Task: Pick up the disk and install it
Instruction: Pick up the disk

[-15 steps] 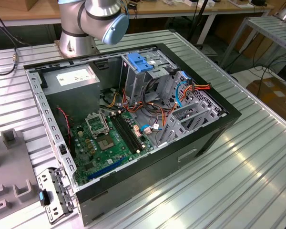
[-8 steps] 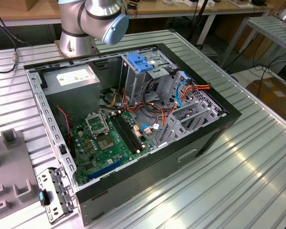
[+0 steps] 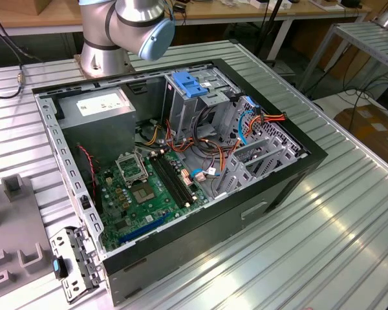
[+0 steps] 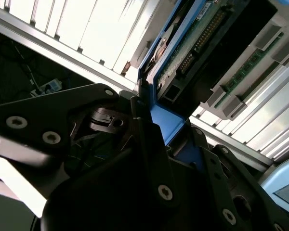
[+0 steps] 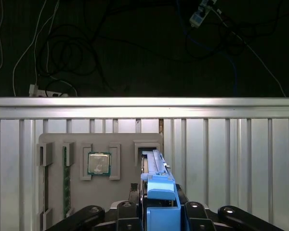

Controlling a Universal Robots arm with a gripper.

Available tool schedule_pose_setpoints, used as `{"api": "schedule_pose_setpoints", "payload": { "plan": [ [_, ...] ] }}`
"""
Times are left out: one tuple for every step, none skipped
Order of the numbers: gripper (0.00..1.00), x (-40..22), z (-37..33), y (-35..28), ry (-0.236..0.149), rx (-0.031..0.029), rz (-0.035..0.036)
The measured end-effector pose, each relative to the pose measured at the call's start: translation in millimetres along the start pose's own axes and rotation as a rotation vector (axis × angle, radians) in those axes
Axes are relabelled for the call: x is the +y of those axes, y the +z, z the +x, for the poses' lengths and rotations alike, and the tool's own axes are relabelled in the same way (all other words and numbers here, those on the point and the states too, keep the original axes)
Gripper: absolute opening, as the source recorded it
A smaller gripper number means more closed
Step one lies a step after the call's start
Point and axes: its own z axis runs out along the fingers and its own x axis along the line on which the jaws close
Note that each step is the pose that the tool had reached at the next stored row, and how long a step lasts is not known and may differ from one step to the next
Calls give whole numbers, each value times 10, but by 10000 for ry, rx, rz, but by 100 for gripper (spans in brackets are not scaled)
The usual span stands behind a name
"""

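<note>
Pincer [image 5: 159, 212] clamped on the disk [image 5: 157, 179], one finger on each blue side rail. First wrist view has the disk edge-on: blue plastic frame around a thin metal body, far end at a slot in the grey holder tray [image 5: 125, 144]. Can't tell if it's seated or lifted. Second wrist view: disk [image 4: 195, 41] shows green circuit board and a connector row, with the blue rail running into the dark fingers [image 4: 144, 144]; label face hidden. Tray also holds a processor chip [image 5: 99, 163] and a memory stick [image 5: 66, 182], on the ribbed desk [image 5: 231, 159]. Open computer case [image 3: 271, 200] is mid-frame in the exterior view, arm [image 3: 126, 26] cut off at upper left.
</note>
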Motion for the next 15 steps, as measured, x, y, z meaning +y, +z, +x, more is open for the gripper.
{"api": "schedule_pose_setpoints", "payload": {
  "plan": [
    [37,0,0,0,0,0,0],
    [37,0,0,-1,0,0,0],
    [37,0,0,-1,0,0,0],
    [37,0,0,-2,0,1,0],
    [37,0,0,-2,0,0,1],
    [37,0,0,-3,0,0,0],
    [37,0,0,-3,0,-1,1],
    [37,0,0,-7,0,1,-2],
    [37,0,0,-12,0,0,-1],
    [37,0,-1,-17,0,0,-1],
    [37,1,-1,-22,0,1,-2],
    [37,1,-1,-28,0,0,0],
    [37,1,-1,-33,0,0,0],
    [37,1,-2,-41,1,0,-1],
    [37,1,-2,-46,0,0,-1]
  ]
}}
